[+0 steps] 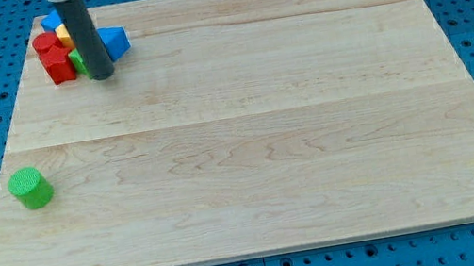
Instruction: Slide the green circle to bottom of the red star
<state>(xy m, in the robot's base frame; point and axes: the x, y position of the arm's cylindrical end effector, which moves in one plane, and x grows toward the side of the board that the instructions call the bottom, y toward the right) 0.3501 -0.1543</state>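
Observation:
The green circle (30, 188) stands alone near the board's left edge, toward the view's bottom. A red block (52, 55), its star shape hard to make out, sits in a tight cluster at the view's top left. My tip (102, 76) rests on the board at the near edge of the cluster, far above and right of the green circle. The dark rod hides part of the cluster.
The cluster also holds a blue block (114, 42) right of the rod, a yellow block (63, 33), a green block (78, 63) partly hidden by the rod, and another blue block (53, 21) at the top. The wooden board (265, 128) lies on a blue pegboard.

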